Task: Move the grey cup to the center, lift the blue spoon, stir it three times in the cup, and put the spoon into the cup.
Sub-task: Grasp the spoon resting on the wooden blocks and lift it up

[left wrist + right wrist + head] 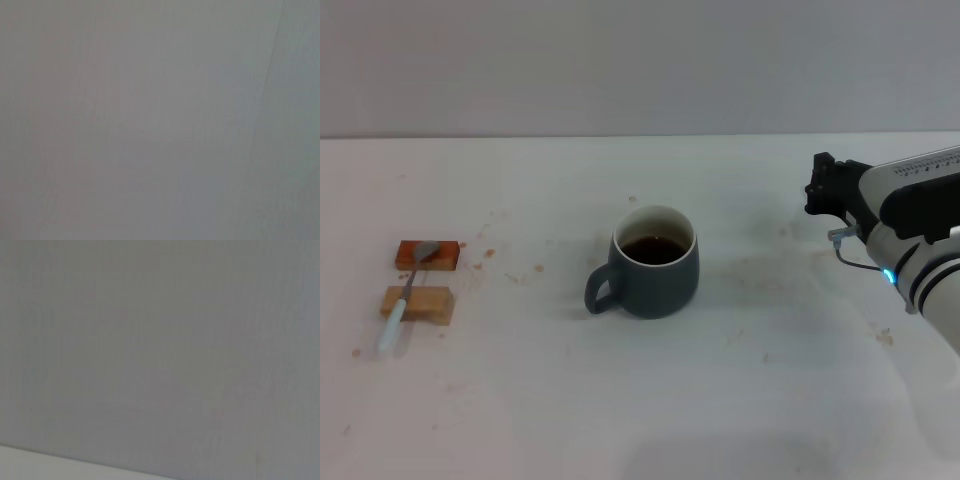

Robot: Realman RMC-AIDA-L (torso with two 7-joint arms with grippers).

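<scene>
well, grey cup (655, 262) already sits mid-table, so lifting comes next: blue spoon (404, 296) lies far left across two wooden blocks (421, 281). right gripper (823, 186) hangs right of the cup; its grip i can't tell. left arm unseen.

White right arm (930, 250), black joint, thin cable (blue light)

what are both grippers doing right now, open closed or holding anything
Left gripper: not in any view.
Right gripper: at the table's right edge, apart from the grey cup, holding nothing; open or shut cannot be told.
</scene>
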